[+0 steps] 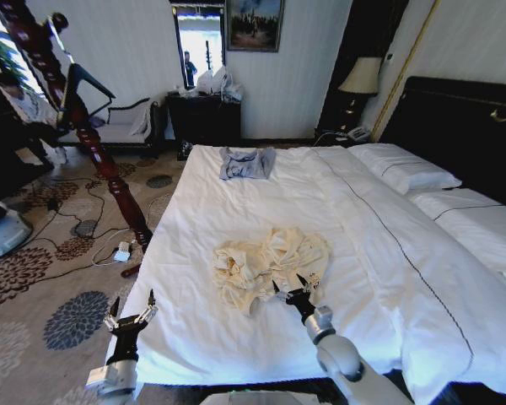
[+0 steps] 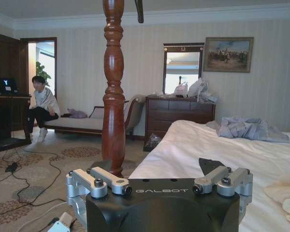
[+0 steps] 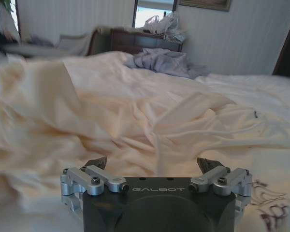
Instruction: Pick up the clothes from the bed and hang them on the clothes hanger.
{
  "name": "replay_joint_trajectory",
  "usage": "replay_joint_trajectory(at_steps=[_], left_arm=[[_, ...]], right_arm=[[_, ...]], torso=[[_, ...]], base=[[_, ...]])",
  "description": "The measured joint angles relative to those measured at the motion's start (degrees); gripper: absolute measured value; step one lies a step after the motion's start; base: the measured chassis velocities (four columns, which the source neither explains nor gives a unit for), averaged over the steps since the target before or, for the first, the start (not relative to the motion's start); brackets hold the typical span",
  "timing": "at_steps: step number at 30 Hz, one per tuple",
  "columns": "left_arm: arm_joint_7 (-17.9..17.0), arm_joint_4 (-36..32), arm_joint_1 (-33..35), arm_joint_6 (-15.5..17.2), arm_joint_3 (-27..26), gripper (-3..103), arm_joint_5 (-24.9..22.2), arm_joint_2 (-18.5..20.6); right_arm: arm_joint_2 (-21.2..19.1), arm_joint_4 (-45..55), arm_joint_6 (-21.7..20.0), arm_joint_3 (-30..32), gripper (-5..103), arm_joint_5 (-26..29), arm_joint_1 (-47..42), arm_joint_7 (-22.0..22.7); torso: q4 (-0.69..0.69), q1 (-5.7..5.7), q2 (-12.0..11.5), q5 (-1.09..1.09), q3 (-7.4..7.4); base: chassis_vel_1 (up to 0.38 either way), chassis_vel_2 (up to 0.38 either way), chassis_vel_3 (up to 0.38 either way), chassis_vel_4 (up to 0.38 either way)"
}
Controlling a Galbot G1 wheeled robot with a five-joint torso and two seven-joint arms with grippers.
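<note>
From the head camera, you are seeing the cream clothes [image 1: 266, 263] lying in a crumpled heap on the bed [image 1: 236, 329], nearer its foot edge than the pillows. Your right gripper [image 1: 292, 291] is reaching in over the bed's near long side with its jaws spread apart and its tips right at the near rim of the heap, which looks like the line-up for a pinch on the fabric. Your left gripper [image 1: 131, 314] is waiting off the near corner of the foot edge, jaws also apart, out of the way. A small grey garment [image 1: 245, 162] is lying far up the bed's left side; that one is not yours to take.

From the left wrist camera, the left gripper [image 2: 159, 181] is looking along the bed's left edge towards a turned wooden post [image 2: 113, 87], gripping nothing.

From the right wrist camera, the right gripper [image 3: 154, 166] is facing the clothes [image 3: 111, 121] head on, folds of cloth lying just ahead of the open jaws, nothing between them yet.
</note>
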Motion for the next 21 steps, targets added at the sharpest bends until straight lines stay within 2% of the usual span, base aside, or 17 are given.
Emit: replay_joint_trajectory(at_steps=[1,4,6,8,11,18,19,21], left_arm=[[0.00,0.00,0.00,0.00,0.00,100,0.00,0.00],[-0.01,0.36,-0.55,0.17,0.29,100,0.29,-0.23],[-0.01,0.45,-0.63,0.17,0.29,100,0.32,-0.24],[-0.03,1.00,-0.95,0.18,0.26,100,0.35,-0.31],[-0.04,1.36,-1.05,0.16,0.27,100,0.46,-0.43],[-0.04,1.68,-1.91,0.26,0.88,100,1.53,-1.00],[-0.04,1.69,-2.05,0.33,1.03,100,1.82,-1.07],[-0.04,1.69,-2.12,0.42,1.12,100,2.05,-1.08]], right_arm=[[0.00,0.00,0.00,0.00,100,0.00,0.00,0.00],[-0.64,-2.41,-1.13,-0.57,100,-4.54,1.47,2.93],[-0.74,-2.57,-1.22,-0.59,100,-4.50,1.55,3.36],[-1.04,-2.24,-1.36,-0.60,100,-1.00,1.55,4.70],[-1.09,-1.70,-1.17,-0.59,100,0.79,1.51,5.06],[0.40,-2.16,0.09,-0.91,100,0.39,2.58,6.00],[1.02,-2.69,-0.12,-1.02,103,-0.05,2.80,6.54],[1.56,-3.17,-0.44,-1.12,100,-0.46,2.87,7.05]], torso=[[0.00,0.00,0.00,0.00,0.00],[-0.02,0.01,0.00,0.00,0.00],[-0.02,0.00,0.00,0.00,0.00],[-0.02,0.00,0.00,-0.01,0.00],[-0.02,0.00,0.00,-0.01,0.00],[-0.01,0.00,0.00,-0.01,0.00],[-0.01,0.00,0.00,0.00,0.00],[-0.01,0.00,0.00,-0.01,0.00]], base=[[0.000,0.000,0.000,0.000],[0.000,0.000,0.000,0.000],[0.000,0.000,0.000,0.000],[0.000,0.000,0.000,0.000],[0.000,0.000,0.000,0.000],[0.000,0.000,0.000,0.000],[0.000,0.000,0.000,0.000],[0.000,0.000,0.000,0.000]])
